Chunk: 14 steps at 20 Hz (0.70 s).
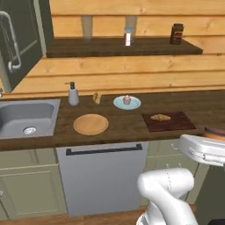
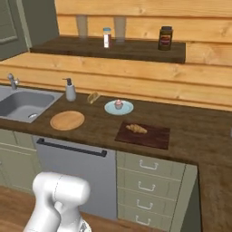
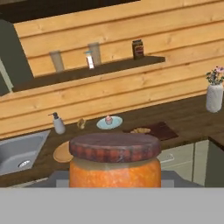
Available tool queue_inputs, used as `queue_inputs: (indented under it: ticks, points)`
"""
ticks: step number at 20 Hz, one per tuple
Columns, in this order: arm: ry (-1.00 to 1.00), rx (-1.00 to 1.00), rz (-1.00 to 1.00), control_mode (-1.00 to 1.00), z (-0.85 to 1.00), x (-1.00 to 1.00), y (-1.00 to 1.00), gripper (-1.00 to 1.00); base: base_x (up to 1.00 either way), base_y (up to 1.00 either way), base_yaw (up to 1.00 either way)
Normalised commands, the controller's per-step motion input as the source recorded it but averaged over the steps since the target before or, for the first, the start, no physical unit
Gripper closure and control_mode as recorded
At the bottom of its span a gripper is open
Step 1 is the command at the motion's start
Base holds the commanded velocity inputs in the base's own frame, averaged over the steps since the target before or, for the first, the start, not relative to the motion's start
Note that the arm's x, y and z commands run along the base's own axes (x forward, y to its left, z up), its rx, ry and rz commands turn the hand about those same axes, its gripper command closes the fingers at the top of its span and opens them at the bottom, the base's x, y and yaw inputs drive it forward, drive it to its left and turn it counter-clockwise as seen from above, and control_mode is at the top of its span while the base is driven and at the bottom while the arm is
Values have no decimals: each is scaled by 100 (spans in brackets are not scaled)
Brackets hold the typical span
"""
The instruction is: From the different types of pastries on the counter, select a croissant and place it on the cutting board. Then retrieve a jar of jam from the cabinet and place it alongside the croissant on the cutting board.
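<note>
The jaws are gripping the jam jar (image 3: 114,164), carrying it back from the surface (image 2: 190,131) toward the board (image 2: 152,136), where the croissant (image 2: 136,129) is lying left of centre, leaving room alongside.

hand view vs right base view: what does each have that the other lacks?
Hand view alone: an orange jam jar with a dark red lid close up in the gripper, and a white vase of flowers on the counter at the right.
Right base view alone: the faucet by the sink.
Both: the croissant on the dark cutting board, the cupcake on a blue plate, the round wooden board, the soap dispenser.
</note>
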Motion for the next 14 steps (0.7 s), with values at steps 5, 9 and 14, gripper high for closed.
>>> queue_inputs:
  ticks: [5,9,14]
  points:
    - [0,0,0,100,0,0,0,100,53,-13,0]
    - [0,0,0,100,0,0,0,100,98,-39,0]
    - [0,0,0,100,0,0,0,100,63,-43,5]
